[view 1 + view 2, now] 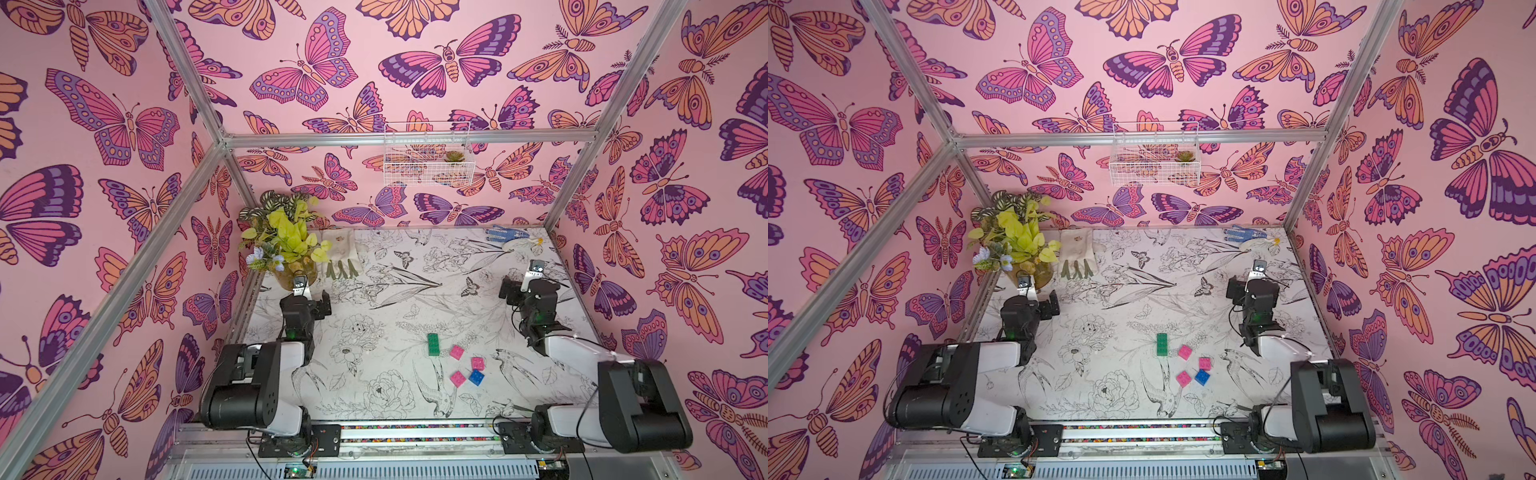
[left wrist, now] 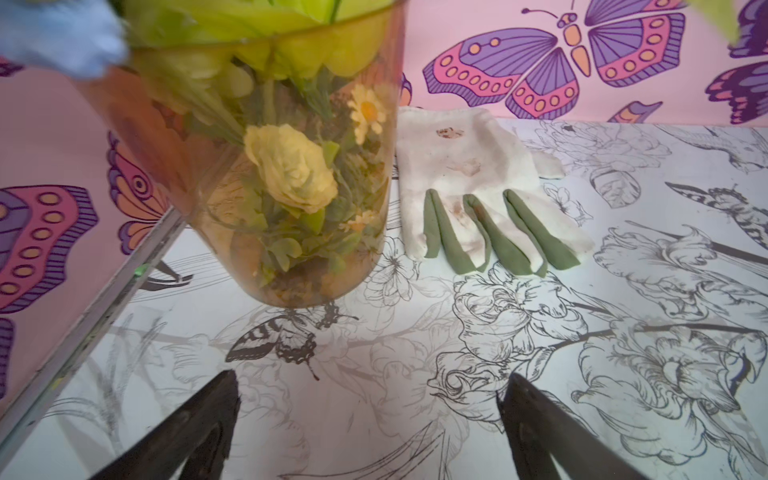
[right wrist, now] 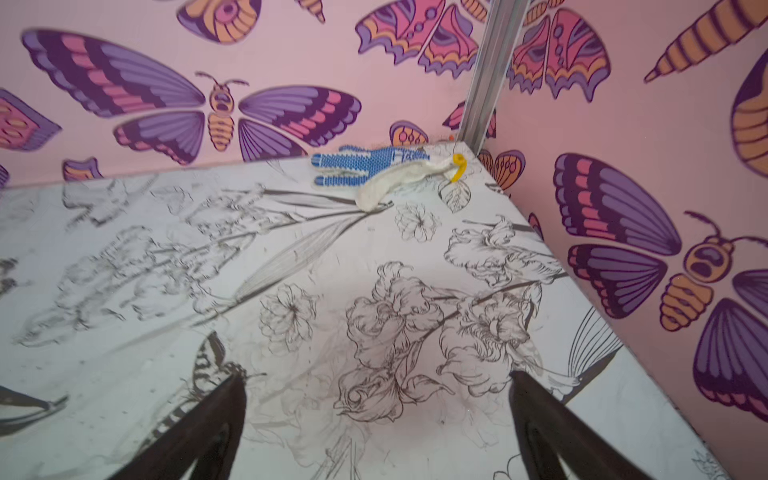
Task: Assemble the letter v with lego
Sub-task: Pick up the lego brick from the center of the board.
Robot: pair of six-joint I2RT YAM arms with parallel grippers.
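Note:
The lego lies loose on the table's front right in both top views: a green brick (image 1: 433,344) (image 1: 1162,344), three pink bricks (image 1: 456,352) (image 1: 478,363) (image 1: 457,378) and a blue brick (image 1: 476,377) beside the nearest pink one. None are joined, and no letter v is in view. The left arm (image 1: 297,316) reaches to the far left, well away from the bricks. Its left gripper (image 2: 370,386) is open over bare table in front of a vase. The right arm (image 1: 536,307) is behind and right of the bricks. Its right gripper (image 3: 376,382) is open and holds nothing.
A glass vase of flowers (image 1: 291,266) (image 2: 291,187) stands at the back left. A white and green glove (image 1: 340,253) (image 2: 478,174) lies beside it. A blue dotted glove (image 1: 509,235) (image 3: 365,166) lies in the back right corner. A wire basket (image 1: 428,153) hangs on the back wall.

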